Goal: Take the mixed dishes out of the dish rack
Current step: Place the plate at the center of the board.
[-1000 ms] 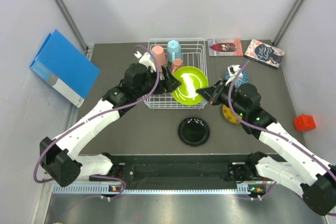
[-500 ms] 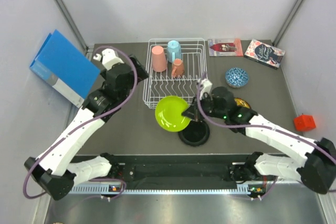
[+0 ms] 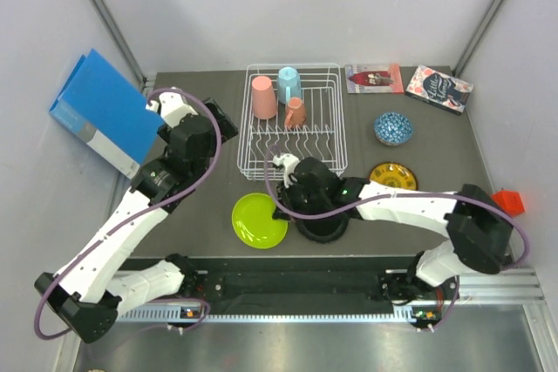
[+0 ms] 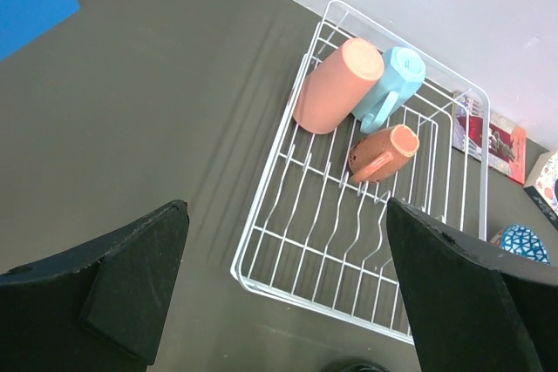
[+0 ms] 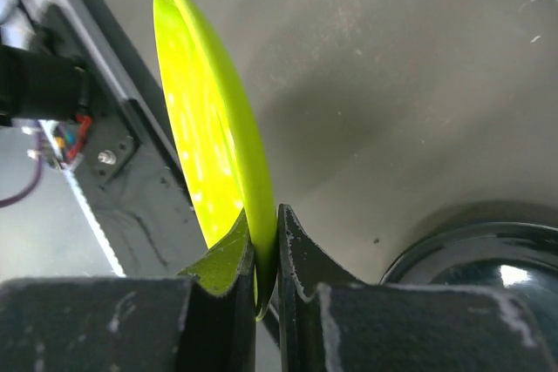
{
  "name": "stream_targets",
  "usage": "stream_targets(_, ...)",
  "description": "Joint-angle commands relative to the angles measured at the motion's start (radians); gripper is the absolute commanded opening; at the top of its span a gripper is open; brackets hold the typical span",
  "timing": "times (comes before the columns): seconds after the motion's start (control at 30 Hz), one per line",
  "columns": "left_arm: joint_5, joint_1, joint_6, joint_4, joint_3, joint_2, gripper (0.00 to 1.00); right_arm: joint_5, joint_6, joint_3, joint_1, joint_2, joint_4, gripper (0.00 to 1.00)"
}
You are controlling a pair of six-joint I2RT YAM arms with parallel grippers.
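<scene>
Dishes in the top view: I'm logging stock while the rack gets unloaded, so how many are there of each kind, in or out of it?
Cups: 1, pink cup, in the rack
Mugs: 2, blue mug and salmon mug, in the rack
Bowls: 1, blue bowl
Plates: 3, green plate, black plate, yellow plate
Total: 7

A robotics lab cell: plain white panel walls (image 3: pixel 305 6), aluminium frame posts (image 3: pixel 105 19), white-and-black robot arms (image 3: pixel 122 224) bolted at six o'clock.

Blue binder (image 3: pixel 105 112) left; red book (image 3: pixel 374 77) near patterned book (image 3: pixel 439 89) (red block (image 3: pixel 506 204) right).
</scene>
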Motion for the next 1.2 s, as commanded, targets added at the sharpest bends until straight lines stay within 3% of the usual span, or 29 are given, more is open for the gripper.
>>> stream_targets(0.0,0.0,-0.001,-0.01,0.009,-0.019,-0.036,0.99,-0.037,0.013,0.08,0.02,0.103,0.081,0.0)
stream_targets(0.3,0.023,-0.003,-0.015,-0.007,-0.035,-0.034,0.99,-0.034,0.005,0.163,0.026,0.242,0.078,0.0)
stream_targets(0.53,0.031,-0.001,-0.012,-0.006,-0.039,-0.029,0.99,-0.002,-0.004,0.188,0.032,0.251,0.049,0.32)
stream_targets(0.67,0.035,-0.001,-0.013,-0.001,-0.042,-0.029,0.99,0.032,-0.009,0.186,0.032,0.234,0.026,0.39)
stream_targets(1.17,0.04,-0.001,-0.013,-0.001,-0.05,-0.02,0.99,0.314,-0.03,0.15,0.06,0.118,-0.183,0.46)
